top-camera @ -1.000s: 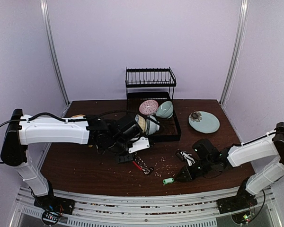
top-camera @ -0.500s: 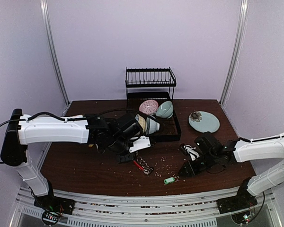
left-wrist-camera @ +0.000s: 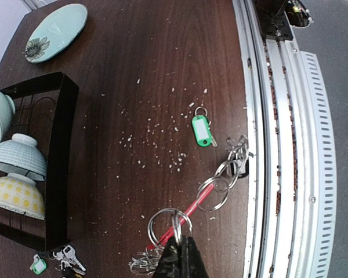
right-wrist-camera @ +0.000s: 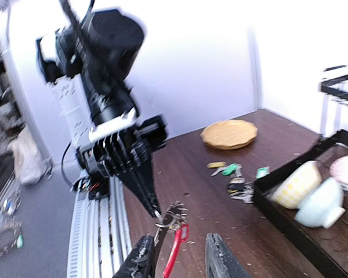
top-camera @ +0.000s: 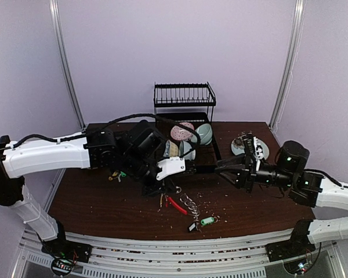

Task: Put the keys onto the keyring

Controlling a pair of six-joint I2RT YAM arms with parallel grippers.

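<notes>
Pinching the keyring [left-wrist-camera: 192,209], left gripper [left-wrist-camera: 181,248]

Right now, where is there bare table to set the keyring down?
Free: the dark wooden tabletop bordered by the pale teal flowered plate, the black wire dish rack and the green-tagged silver key, crumbs only. Crowded: the front edge beside that key, where the large silver keyring with its red sleeve trails from the left claw.

Light is falling evenly | right wrist view is blurring, wall [right-wrist-camera: 214,58] glaring at 1 o'clock | rails [left-wrist-camera: 290,145] bowing at 3 o'clock
</notes>
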